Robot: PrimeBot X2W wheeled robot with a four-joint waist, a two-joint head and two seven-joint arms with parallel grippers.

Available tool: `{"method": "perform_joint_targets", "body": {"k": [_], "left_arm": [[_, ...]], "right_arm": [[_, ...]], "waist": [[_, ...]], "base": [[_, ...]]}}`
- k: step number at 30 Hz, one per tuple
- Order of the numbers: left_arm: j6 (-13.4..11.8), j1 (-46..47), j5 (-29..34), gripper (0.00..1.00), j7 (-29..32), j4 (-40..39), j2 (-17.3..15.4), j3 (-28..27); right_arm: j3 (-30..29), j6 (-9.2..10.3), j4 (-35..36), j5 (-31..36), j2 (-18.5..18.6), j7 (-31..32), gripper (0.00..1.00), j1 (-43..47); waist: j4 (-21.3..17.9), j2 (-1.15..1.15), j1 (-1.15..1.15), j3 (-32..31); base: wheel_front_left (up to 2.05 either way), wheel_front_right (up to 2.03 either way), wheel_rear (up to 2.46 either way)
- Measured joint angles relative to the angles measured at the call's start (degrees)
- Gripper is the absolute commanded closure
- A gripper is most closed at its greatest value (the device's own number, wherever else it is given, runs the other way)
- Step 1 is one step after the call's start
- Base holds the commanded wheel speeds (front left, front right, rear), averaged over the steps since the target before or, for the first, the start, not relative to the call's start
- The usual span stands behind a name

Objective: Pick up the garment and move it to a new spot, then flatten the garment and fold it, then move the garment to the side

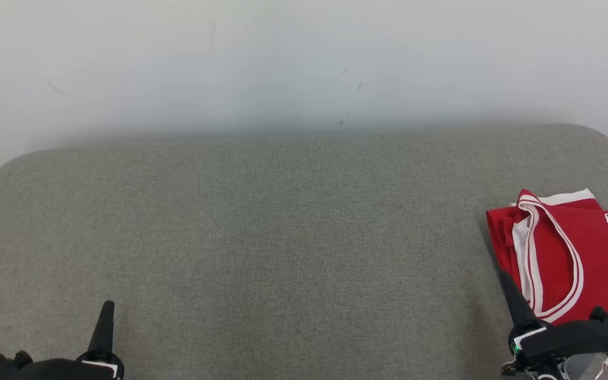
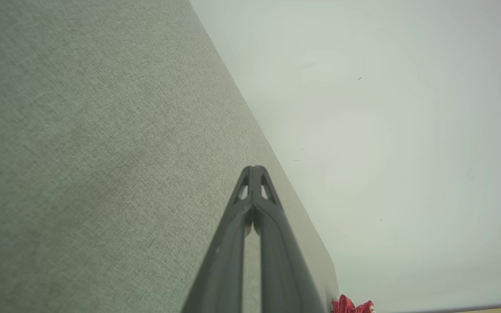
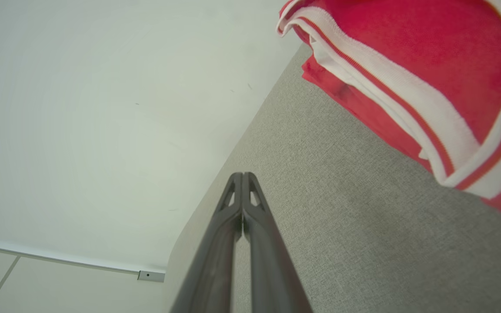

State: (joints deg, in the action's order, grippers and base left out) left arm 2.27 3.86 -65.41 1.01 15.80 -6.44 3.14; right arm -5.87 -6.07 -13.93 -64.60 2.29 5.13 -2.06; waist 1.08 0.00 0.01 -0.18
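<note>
- The garment (image 1: 568, 253) lies on the table (image 1: 283, 237), at its far right.
- The right gripper (image 1: 505, 279) is just left of the garment, nearer the robot.
- The left gripper (image 1: 107, 309) is over the table's near left, well apart from the garment.
- The wall (image 1: 283, 53) stands behind the table.

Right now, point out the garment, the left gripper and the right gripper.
garment (image 1: 557, 248), head view, red body panel.
left gripper (image 2: 254, 169), left wrist view, closed fingertips.
right gripper (image 3: 242, 175), right wrist view, closed fingertips.
</note>
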Motion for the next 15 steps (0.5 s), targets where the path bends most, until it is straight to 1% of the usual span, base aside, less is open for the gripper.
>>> {"method": "perform_joint_targets", "body": {"k": [15], "left_arm": [[1.85, 0.18, -9.78, 1.00, 2.05, 0.38, 1.47, -3.11]], "right_arm": [[-0.73, -0.24, -1.15, -10.54, 0.01, 0.47, 1.00, -0.94]], "waist": [[-0.43, 0.00, 0.00, 0.11]], "base": [[0.00, 0.00, 0.00]]}}
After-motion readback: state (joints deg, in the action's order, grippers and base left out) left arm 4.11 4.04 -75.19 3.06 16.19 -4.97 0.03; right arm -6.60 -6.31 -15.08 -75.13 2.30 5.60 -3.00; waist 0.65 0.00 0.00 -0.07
